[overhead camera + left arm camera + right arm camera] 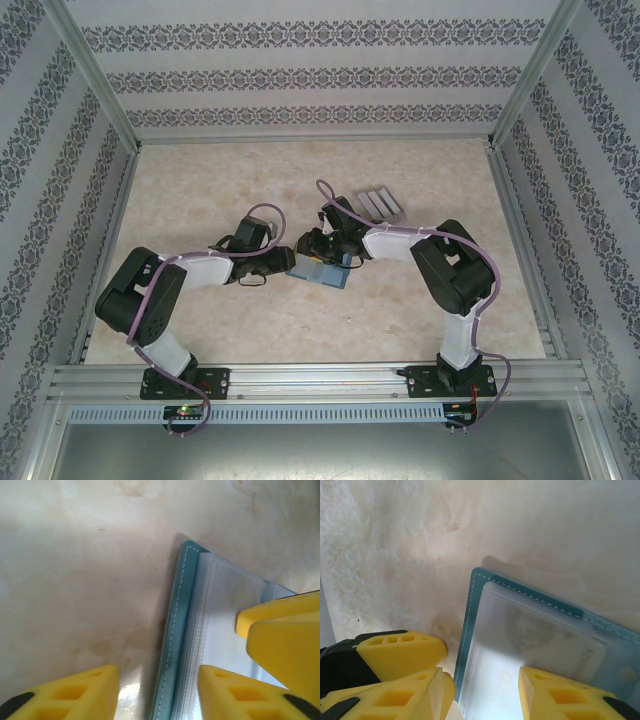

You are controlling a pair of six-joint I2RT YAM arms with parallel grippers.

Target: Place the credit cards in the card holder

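Observation:
The teal card holder (325,272) lies open and flat on the table between the two arms, clear plastic sleeves facing up. Three grey credit cards (378,205) lie side by side behind it, apart from both grippers. My left gripper (159,670) stands open astride the holder's stitched teal edge (175,630), one finger over bare table and the other over the sleeves. From the opposite side my right gripper (481,680) is open across the holder's corner (470,625), with one fingertip (555,690) on the clear sleeve. In the top view, the left gripper (283,262) and the right gripper (318,247) nearly meet.
The marbled tabletop (250,330) is ringed by a metal frame and patterned walls. The right gripper's yellow finger (285,640) crowds the left wrist view, and the left gripper's finger (395,652) sits close beside the right one's.

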